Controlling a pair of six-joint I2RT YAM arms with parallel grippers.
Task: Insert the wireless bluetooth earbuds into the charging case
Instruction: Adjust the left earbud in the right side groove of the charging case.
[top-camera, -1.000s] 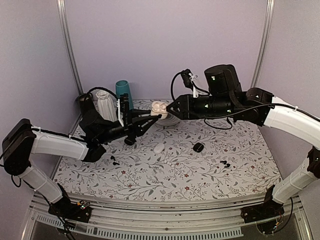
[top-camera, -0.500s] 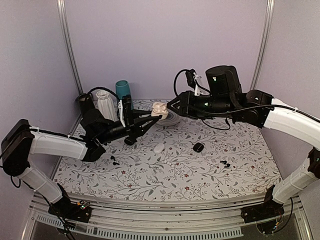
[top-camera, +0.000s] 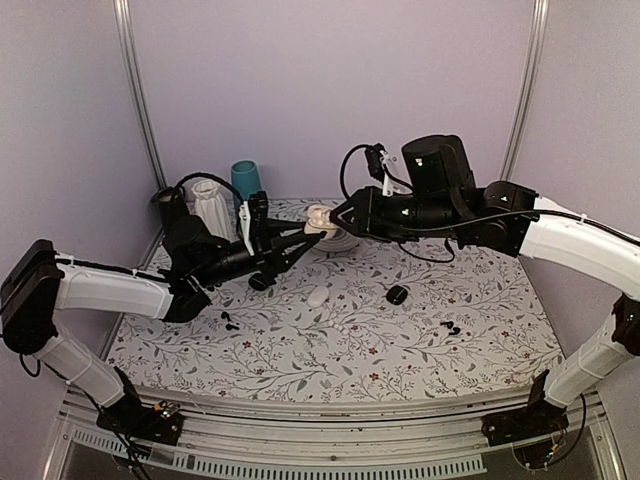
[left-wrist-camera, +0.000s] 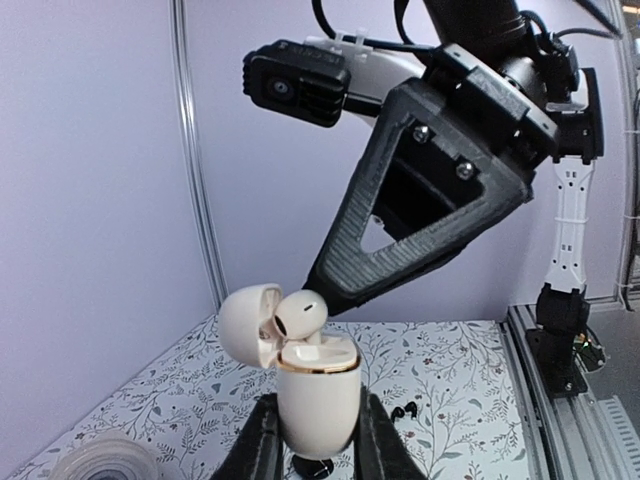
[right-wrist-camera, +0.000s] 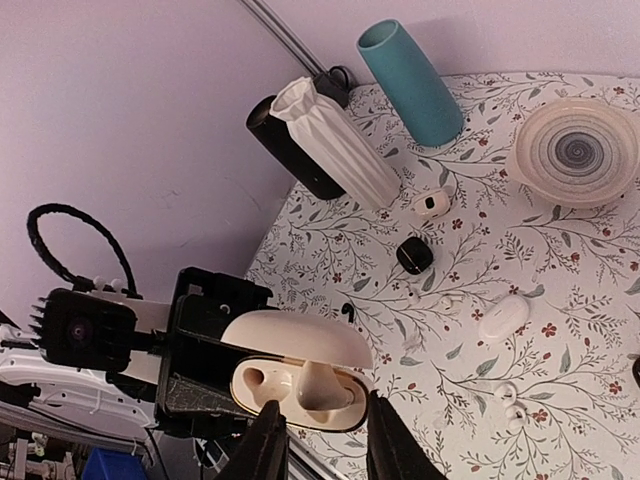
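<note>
While the left gripper (left-wrist-camera: 318, 432) stays out of the count, tally first: one charging case (left-wrist-camera: 320, 395), one white earbud (left-wrist-camera: 300, 313) clearly seen, two arms.

Case: glossy white, rounded, gold-tone rim at the mouth, lid hinged open and tipped to the side. It is off the table (right-wrist-camera: 585, 265), in the air toward the far middle of the top view, upright. The left gripper is clamped on its lower body, one finger on each side. Two wells show inside from the right wrist view; one looks unfilled.

Earbud: tiny, white, bulb head with a short stem. It sits at the case mouth, stem down into one well, head above the rim. The right gripper (right-wrist-camera: 325, 440) is part open around it, fingertips at either side, tip touching the head in the left wrist view.

On the table:
- teal cup (right-wrist-camera: 410, 80)
- white ribbed vase (right-wrist-camera: 335, 140)
- black cylinder (right-wrist-camera: 290, 155)
- spiral dish (right-wrist-camera: 575, 150)
- two small black cases (right-wrist-camera: 414, 255)
- white oval object (right-wrist-camera: 503, 317)
- small white box with dark face (right-wrist-camera: 432, 203)

A few tiny white bits (right-wrist-camera: 507, 395) lie near the oval; too small to identify. Print on the arms is too small to read.
</note>
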